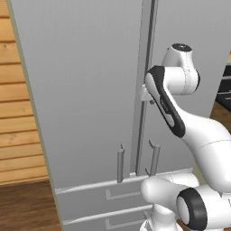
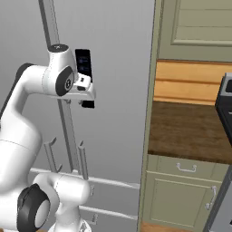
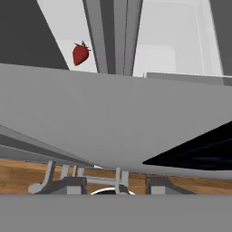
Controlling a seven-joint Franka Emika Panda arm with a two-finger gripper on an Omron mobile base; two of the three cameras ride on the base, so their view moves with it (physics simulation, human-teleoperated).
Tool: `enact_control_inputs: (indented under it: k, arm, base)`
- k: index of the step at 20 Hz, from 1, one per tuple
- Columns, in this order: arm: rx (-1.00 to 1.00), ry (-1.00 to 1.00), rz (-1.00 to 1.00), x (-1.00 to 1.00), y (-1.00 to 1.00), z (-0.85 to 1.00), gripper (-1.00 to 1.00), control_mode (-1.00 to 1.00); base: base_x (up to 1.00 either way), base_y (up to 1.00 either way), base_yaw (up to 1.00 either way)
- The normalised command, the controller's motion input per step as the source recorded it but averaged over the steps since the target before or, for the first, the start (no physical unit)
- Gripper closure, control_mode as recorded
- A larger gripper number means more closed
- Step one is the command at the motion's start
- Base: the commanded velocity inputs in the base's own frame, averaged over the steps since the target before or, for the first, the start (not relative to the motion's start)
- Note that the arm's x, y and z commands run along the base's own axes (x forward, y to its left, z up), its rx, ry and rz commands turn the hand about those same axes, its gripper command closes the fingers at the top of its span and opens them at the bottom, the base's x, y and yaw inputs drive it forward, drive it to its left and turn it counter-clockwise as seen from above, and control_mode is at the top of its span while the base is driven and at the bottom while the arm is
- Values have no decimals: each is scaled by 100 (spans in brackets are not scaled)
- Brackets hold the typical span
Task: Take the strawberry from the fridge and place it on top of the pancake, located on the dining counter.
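Grey fridge (image 1: 90,90) faces the tool (image 2: 87,103); strawberry (image 3: 80,54) inside.

White arm raised and bent forward, its claw (image 2: 87,102) up at mid-height, fingers wide open.

A grey fridge (image 3: 113,122) door panel lies right before the end effector (image 2: 87,103), the strawberry (image 3: 80,54) visible beyond.

The arm (image 1: 203,131) was built of glossy white rounded link shells, with black bands at the joints. Each joint housing ended in a circular cap. The hand (image 2: 84,81) carried dark finger pads.
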Motion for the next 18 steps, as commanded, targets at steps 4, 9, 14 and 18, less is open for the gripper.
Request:
enact_control_inputs:
  k: [4, 9, 14, 18]
  arm:
    - [0, 0, 0, 0, 0, 0, -100, 100]
    - [0, 0, 0, 0, 0, 0, -100, 100]
    - [0, 0, 0, 0, 0, 0, -100, 100]
    - [0, 0, 0, 0, 0, 0, -100, 100]
  base:
    - [0, 0, 0]
    - [-2, 8, -1]
    - [-21, 42, -6]
    - [-15, 29, -6]
